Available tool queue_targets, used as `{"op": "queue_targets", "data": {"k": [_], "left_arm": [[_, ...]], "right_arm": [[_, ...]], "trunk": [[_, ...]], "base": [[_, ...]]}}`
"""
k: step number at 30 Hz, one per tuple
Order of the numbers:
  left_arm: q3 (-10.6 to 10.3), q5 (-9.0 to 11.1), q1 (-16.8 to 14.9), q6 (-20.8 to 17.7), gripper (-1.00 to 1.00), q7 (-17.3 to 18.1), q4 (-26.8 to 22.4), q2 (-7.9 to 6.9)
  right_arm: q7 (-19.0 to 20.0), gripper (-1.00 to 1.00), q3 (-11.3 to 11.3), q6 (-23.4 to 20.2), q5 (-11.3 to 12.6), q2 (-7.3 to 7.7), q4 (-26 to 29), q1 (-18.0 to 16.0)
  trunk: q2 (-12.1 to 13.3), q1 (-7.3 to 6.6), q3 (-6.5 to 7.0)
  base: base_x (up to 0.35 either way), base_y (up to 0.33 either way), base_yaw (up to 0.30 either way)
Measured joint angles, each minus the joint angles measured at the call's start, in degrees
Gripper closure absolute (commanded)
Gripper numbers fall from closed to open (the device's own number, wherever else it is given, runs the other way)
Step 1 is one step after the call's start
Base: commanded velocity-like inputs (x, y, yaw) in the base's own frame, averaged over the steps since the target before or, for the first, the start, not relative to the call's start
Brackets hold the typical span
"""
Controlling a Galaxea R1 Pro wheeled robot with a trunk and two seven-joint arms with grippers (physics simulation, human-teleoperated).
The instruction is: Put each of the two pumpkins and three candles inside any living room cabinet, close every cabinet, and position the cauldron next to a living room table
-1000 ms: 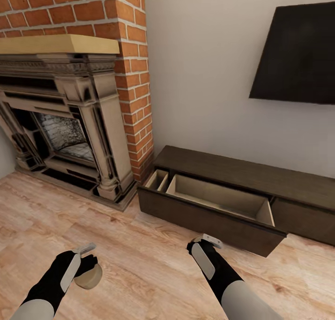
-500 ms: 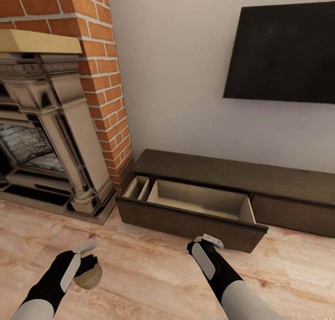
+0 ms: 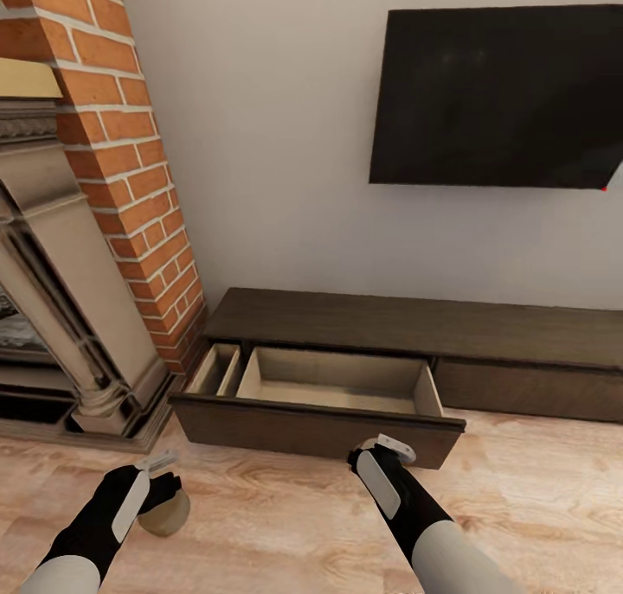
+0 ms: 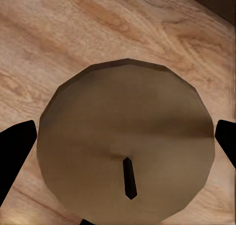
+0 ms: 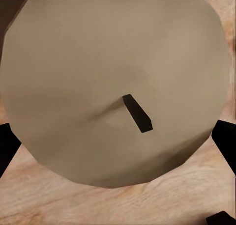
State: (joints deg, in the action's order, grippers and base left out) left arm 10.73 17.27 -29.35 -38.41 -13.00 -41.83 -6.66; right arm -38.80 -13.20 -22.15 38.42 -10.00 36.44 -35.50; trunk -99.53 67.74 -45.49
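Lower left of the head view: my left claw point(image 3: 154, 483) grips a candle point(image 3: 164, 512) over the wooden floor point(image 3: 285, 525). At lower centre my right claw point(image 3: 381, 452) seems clamped on a second candle point(image 5: 115, 82), judging from its wrist view. Beyond, mid-frame, the cabinet point(image 3: 415, 326) has its drawer point(image 3: 333, 386) open. Delivery under way; next, lowering both into it.

The head camera has swung to the right, so the fireplace point(image 3: 52, 317) has slid mostly off the left edge, and the wall screen point(image 3: 497, 97) and the cabinet point(image 3: 389, 326) with its open drawer point(image 3: 333, 386) now sit more centrally. The cabinet looks nearer, its drawer front closer to both arms.
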Motion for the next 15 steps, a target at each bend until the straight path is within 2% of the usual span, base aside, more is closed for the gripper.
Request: {"op": "queue_targets", "data": {"k": [8, 12, 15], "left_arm": [[0.0, -0.02, 0.0, 0.06, 1.0, 0.0, 0.0, 0.06], [0.0, -0.02, 0.0, 0.08, 1.0, 0.0, 0.0, 0.02], [0.0, 0.01, 0.03, 0.09, 1.0, 0.01, 0.0, -0.01]], "right_arm": [[0.0, 1.0, -0.02, 0.0, 0.0, 0.0, 0.02, 0.0], [0.01, 1.0, -0.05, 0.06, 0.0, 0.0, 0.01, 0.0], [0.01, 1.0, -0.06, 0.08, -0.07, 0.0, 0.03, 0.0]], "trunk": [[0.0, 0.0, 0.0], [0.0, 0.0, 0.0], [0.0, 0.0, -0.05]], "base": [[0.205, 0.085, -0.281], [0.059, 0.016, -0.27], [0.012, 0.003, -0.116]]}}
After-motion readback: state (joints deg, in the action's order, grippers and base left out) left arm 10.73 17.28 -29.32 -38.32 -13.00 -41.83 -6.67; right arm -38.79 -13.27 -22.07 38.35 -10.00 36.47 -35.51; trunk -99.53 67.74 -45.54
